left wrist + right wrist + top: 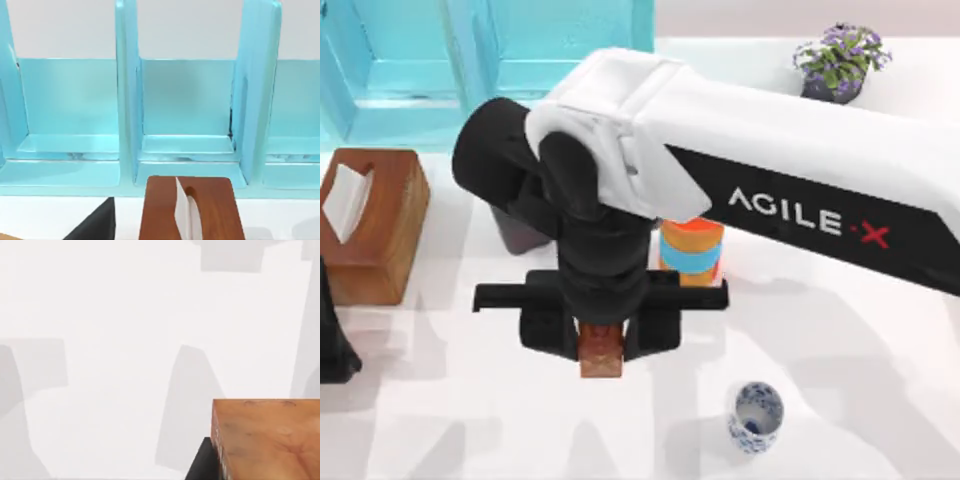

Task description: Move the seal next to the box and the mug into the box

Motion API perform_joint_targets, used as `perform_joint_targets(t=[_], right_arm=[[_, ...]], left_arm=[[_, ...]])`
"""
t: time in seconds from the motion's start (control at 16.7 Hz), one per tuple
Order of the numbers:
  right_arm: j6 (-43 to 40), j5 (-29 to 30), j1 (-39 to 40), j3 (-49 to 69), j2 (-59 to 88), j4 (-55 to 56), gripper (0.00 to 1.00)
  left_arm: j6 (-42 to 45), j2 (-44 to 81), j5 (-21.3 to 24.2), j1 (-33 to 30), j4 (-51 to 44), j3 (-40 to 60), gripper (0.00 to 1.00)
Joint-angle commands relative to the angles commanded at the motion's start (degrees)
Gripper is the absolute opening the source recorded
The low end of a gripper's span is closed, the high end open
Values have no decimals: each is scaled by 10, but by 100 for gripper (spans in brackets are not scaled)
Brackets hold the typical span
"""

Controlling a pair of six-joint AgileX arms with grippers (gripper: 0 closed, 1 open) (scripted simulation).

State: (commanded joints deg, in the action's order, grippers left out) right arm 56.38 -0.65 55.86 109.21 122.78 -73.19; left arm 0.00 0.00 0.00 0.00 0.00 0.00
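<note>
My right gripper [601, 340] hangs over the middle of the table, shut on the seal [601, 357], a small reddish-brown block that shows between its black fingers. In the right wrist view the seal [265, 440] is held above the white tabletop beside one dark finger [200, 467]. The mug [757, 415], white with a blue pattern, stands upright near the front edge, to the right of the seal and apart from it. A turquoise box [420, 70] with open compartments stands at the back left and faces the left wrist view [185, 105]. My left arm [330, 340] is parked at the left edge.
A brown wooden tissue box [370, 225] sits at the left, in front of the turquoise box. An orange cylinder with a blue band [691, 250] stands just behind the right gripper. A dark grey object [518, 235] lies partly under the arm. A flowering plant pot [840, 62] is back right.
</note>
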Motion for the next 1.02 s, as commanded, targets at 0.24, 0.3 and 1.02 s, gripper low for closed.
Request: perform_joint_targets(t=[0.24, 0.3, 1.02], right_arm=[[-1, 0, -1, -14, -9, 5, 0], [-1, 0, -1, -14, -9, 5, 0], [-245, 0, -241, -79, -69, -3, 0]], left_arm=[[0, 0, 0, 0, 0, 0, 100], [0, 0, 0, 0, 0, 0, 100], [0, 0, 0, 0, 0, 0, 100]])
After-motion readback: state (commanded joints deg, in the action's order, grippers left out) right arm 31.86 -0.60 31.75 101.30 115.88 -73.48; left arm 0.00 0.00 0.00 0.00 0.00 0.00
